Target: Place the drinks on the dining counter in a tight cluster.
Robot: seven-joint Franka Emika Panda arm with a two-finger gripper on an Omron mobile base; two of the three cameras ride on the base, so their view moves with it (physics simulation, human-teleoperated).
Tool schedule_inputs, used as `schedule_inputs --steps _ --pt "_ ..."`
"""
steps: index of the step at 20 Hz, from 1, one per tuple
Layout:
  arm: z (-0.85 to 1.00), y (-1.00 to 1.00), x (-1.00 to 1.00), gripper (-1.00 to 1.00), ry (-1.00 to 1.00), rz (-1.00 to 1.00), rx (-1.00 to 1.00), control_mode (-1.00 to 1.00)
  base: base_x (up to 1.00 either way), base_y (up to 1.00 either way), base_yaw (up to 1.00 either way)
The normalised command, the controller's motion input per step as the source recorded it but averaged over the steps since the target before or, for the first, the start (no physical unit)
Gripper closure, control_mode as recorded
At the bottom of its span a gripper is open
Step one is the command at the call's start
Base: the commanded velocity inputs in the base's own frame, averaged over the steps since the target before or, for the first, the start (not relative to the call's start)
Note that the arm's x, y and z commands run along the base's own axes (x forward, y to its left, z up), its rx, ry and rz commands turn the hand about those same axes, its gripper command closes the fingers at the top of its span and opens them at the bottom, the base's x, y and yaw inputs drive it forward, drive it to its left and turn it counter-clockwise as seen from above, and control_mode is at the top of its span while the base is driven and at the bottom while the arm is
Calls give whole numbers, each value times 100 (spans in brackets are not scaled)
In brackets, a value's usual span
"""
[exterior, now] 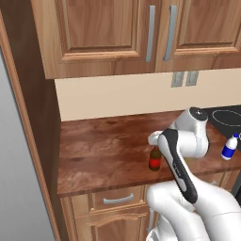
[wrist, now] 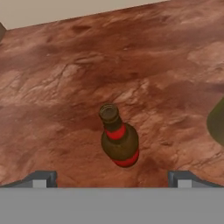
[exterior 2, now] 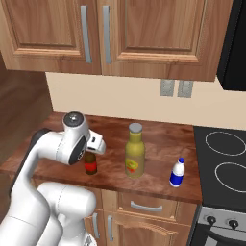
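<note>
The gripper (wrist: pixel 112 179) hangs fully open and empty over the upright brown bottle (wrist: pixel 119 142) on the wood worktop (wrist: pixel 65 87), fingertips at four and eight o'clock, seemingly to straddle it.

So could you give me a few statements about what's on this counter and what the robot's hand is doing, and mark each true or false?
1. The small brown bottle stands upright on the wooden worktop. True.
2. The gripper is clamped shut around the brown bottle. False: its fingertips stand wide apart above the bottle and hold nothing.
3. The tall olive-yellow bottle stands between the brown bottle and the small white bottle in the right base view. True.
4. The white bottle has a red cap. False: its cap is blue.
5. The three bottles touch one another. False: there are clear gaps between them.
</note>
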Motion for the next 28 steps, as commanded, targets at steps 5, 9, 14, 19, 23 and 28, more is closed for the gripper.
schedule_inputs --steps 5,9,14,19,23,28 --pt "-27 0 19 -100 0 0 -3 -100 0 0 0" --pt "-15 0 17 -100 0 0 0 -100 0 0 0" --pt "-10 1 14 -100 0 0 0 -100 0 0 0" --pt "-10 0 13 -100 0 0 0 -100 0 0 0" --pt "-12 0 11 -100 0 0 0 -100 0 0 0" --pt "-12 0 9 -100 0 0 0 -100 0 0 0"
